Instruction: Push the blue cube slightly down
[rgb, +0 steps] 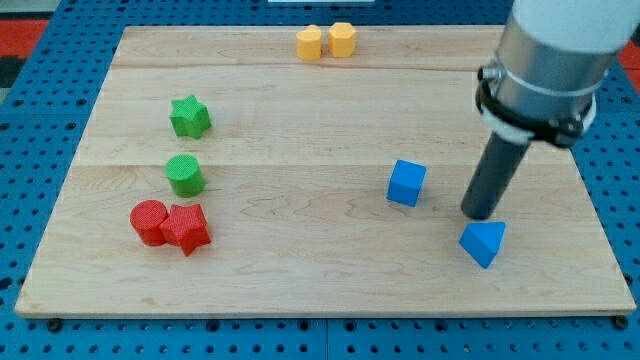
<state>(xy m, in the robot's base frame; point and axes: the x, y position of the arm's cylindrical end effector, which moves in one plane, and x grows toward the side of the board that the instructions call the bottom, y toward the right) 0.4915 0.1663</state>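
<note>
A pale wooden surface (300, 280) sits on blue pegboard. The blue cube (406, 183) lies right of centre. There's no pincer, just my tip (483, 214) planted beside it, near the blue triangular block (484, 242), probably needing to get above the cube.

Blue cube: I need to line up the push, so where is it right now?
The blue cube sits right of the view's centre, left of my tip and up-left of the blue triangular block, touching neither.
</note>
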